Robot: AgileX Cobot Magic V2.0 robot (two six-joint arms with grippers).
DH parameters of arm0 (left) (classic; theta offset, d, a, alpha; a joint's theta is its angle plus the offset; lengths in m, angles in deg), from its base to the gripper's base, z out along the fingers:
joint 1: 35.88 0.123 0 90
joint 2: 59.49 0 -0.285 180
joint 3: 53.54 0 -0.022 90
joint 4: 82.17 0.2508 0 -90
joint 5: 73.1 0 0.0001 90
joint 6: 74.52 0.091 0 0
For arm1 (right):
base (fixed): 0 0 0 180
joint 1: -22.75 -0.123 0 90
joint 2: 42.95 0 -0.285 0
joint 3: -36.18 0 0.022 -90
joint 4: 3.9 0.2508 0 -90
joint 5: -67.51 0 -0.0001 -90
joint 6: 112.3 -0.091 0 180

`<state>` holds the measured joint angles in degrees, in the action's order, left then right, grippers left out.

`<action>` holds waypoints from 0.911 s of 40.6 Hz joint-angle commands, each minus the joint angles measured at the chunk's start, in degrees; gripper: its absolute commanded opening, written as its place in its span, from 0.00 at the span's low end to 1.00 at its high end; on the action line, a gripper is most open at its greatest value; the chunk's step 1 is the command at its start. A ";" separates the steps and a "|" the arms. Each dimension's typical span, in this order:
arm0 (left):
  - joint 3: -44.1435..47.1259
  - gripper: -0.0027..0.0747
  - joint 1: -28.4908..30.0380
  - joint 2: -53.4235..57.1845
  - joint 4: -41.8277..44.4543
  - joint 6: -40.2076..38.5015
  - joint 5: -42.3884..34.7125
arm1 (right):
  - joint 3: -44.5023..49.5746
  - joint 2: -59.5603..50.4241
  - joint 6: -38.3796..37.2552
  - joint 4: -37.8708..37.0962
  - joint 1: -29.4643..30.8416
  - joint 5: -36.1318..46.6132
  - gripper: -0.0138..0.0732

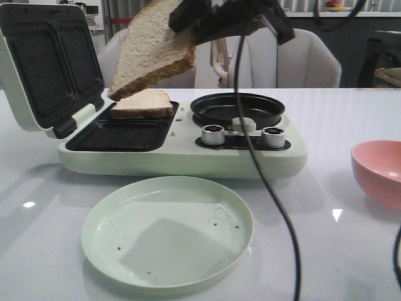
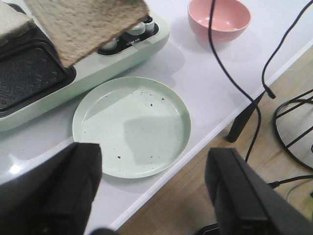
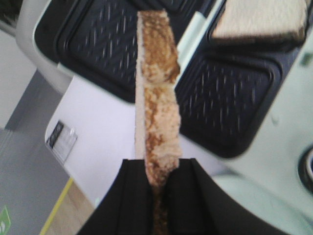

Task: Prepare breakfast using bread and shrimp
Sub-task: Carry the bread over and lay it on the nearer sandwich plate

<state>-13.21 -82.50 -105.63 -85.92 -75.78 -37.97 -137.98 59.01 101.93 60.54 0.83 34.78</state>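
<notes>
My right gripper (image 1: 188,22) is shut on the corner of one bread slice (image 1: 153,53) and holds it tilted in the air above the open sandwich maker (image 1: 182,157). In the right wrist view that slice (image 3: 156,107) stands edge-on between the closed fingers (image 3: 134,196). The second bread slice (image 1: 143,103) lies flat in the far grill well and also shows in the right wrist view (image 3: 259,19). My left gripper (image 2: 154,196) is open and empty, high over the table's front edge near the green plate (image 2: 132,125). No shrimp can be clearly made out.
The near grill well (image 1: 119,135) is empty, and the lid (image 1: 47,63) stands open at the left. A round black pan (image 1: 237,108) and two knobs sit on the maker's right half. A pink bowl (image 1: 379,170) stands at the right. A black cable (image 1: 269,188) hangs across the front.
</notes>
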 commanded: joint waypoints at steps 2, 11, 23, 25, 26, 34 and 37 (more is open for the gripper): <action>-1.53 0.68 0.16 0.15 -0.64 -0.59 -4.70 | -5.75 3.14 1.99 5.93 -1.32 5.55 0.20; -1.53 0.68 0.16 0.15 -0.64 -0.59 -4.70 | -16.70 15.38 1.99 6.00 -2.49 3.97 0.20; -1.53 0.68 0.16 0.15 -0.64 -0.59 -4.60 | -29.18 26.46 1.99 5.95 -3.13 -3.75 0.53; -1.53 0.68 0.16 0.15 -0.64 -0.59 -4.60 | -29.19 26.61 1.99 5.83 -3.13 -3.93 0.64; -1.53 0.68 0.16 0.15 -0.64 -0.59 -4.60 | -29.19 26.61 1.99 5.46 -3.13 -3.93 0.69; -1.53 0.68 0.16 0.15 -0.64 -0.59 -4.49 | -29.24 26.27 1.99 3.59 -1.60 -5.86 0.75; -1.53 0.68 0.16 0.15 -0.64 -0.59 -4.49 | -29.24 25.51 1.99 2.63 -0.51 -7.33 0.74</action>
<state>-13.21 -82.50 -105.63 -85.92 -75.78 -37.97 -165.11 89.52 103.01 61.90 -1.11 29.25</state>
